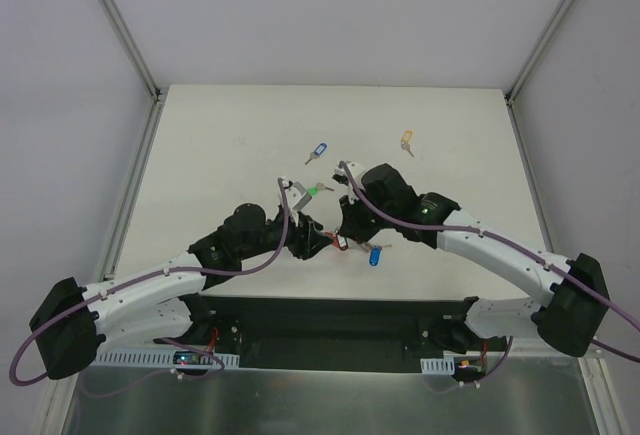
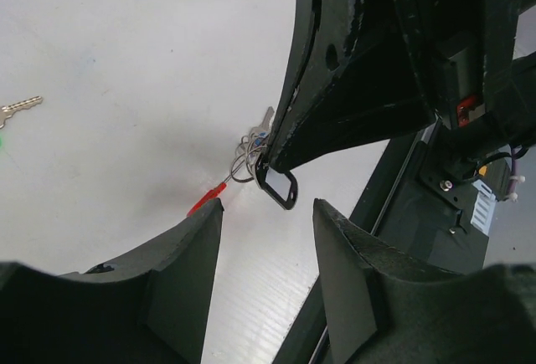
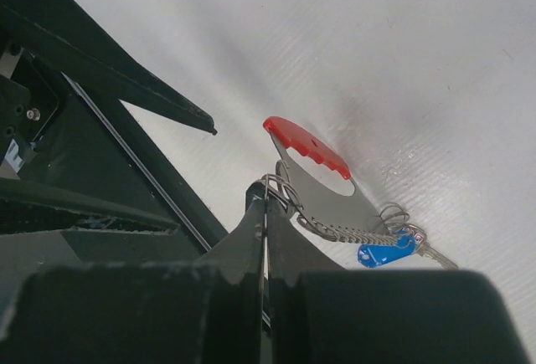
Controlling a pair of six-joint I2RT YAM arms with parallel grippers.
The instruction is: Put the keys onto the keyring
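You are holding the keyring [image 3: 306, 145] low over the table [image 1: 220, 135], with the right gripper [image 3: 266, 203] pressed together on its wire end.
The left gripper [image 2: 268, 213] is hanging spread and empty. The keyring is probably handling light and floppy, so grip the stiffer red band. The green-tagged key [image 1: 313, 190], blue-tagged key [image 1: 318, 150] and yellow-tagged key [image 1: 406, 139] are lying loose on the smooth white top, between pale walls.

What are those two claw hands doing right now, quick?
Left gripper: open, holding nothing.
Right gripper: closed, pinching the red-and-grey keyring loop.
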